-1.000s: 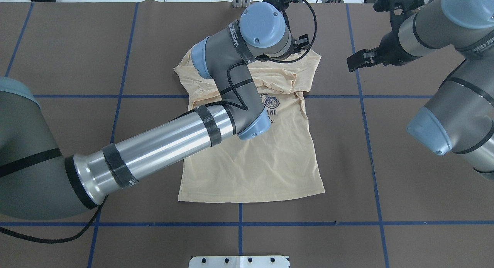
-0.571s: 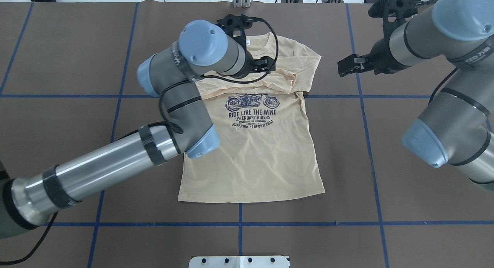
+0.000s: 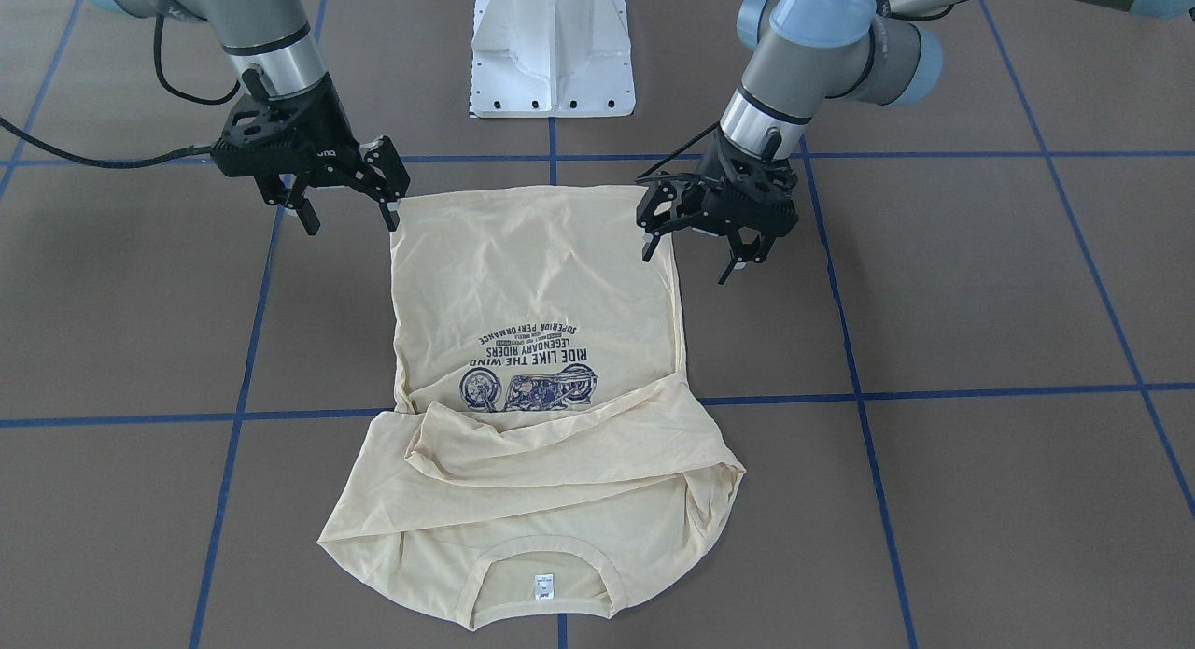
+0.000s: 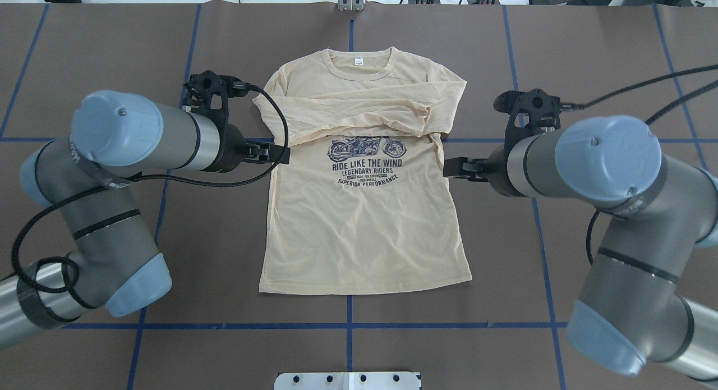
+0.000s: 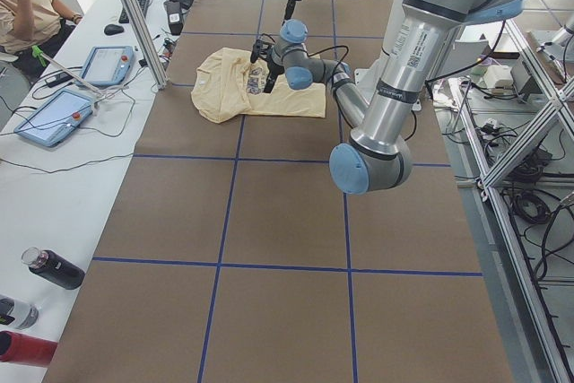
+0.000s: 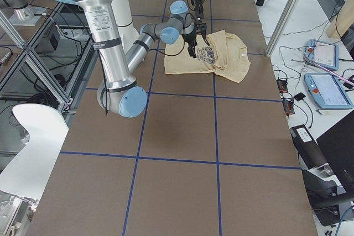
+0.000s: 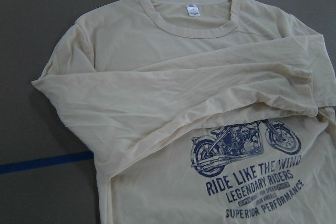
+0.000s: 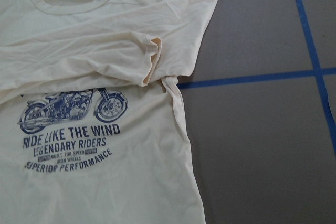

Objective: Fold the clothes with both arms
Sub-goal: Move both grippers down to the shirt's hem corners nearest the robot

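Observation:
The cream-yellow T-shirt [image 4: 364, 227] lies flat, print up, collar away from the robot, both long sleeves folded across the chest above the navy motorcycle print [image 4: 366, 148]. My left gripper [image 4: 276, 153] hovers open and empty by the shirt's left side edge; in the front view it [image 3: 691, 260] hangs over the right edge near the hem. My right gripper [image 4: 457, 168] hovers open and empty by the right side edge, shown in the front view [image 3: 350, 221] too. The wrist views show only the shirt [image 7: 157, 87] [image 8: 94, 182], no fingers.
The white pedestal base [image 3: 553, 42] stands at the robot's edge of the table, just behind the hem. Blue tape lines [image 4: 349, 325] cross the brown table cover. An operators' bench with tablets [image 5: 54, 114] and bottles [image 5: 54, 268] runs along the far side.
My left arm has swung off the shirt's collar to its left edge. My right arm has come down and inward to the shirt's right edge. The shirt has not moved.

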You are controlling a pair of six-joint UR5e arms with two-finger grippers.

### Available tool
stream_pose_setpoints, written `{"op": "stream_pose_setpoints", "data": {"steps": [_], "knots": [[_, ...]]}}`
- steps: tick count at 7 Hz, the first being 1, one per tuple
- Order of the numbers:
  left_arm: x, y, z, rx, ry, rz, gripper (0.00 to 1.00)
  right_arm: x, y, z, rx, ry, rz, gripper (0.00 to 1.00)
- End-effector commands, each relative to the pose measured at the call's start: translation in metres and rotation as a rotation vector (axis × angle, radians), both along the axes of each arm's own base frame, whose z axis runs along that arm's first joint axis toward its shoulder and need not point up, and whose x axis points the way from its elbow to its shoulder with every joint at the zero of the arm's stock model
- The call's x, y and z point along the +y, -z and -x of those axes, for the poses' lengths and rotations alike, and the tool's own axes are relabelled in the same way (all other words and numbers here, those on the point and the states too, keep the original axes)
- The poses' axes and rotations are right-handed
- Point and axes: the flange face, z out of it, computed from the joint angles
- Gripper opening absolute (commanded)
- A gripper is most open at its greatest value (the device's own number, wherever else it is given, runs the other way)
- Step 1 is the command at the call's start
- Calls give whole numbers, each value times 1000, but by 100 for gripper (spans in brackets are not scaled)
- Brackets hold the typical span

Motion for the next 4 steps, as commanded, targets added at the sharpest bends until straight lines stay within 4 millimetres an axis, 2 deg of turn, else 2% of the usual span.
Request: {"op": "stream_pose_setpoints", "data": {"steps": [1, 3, 4], "knots": [[71, -38, -38, -24, 28, 98, 100, 82, -18, 22, 26, -23, -17, 100], [136, -52, -80, -26, 8, 183, 100, 87, -17, 26, 24, -20, -25, 100], [156, -58, -90, -33, -11, 199, 100, 88, -15, 26, 21, -20, -26, 100]]}}
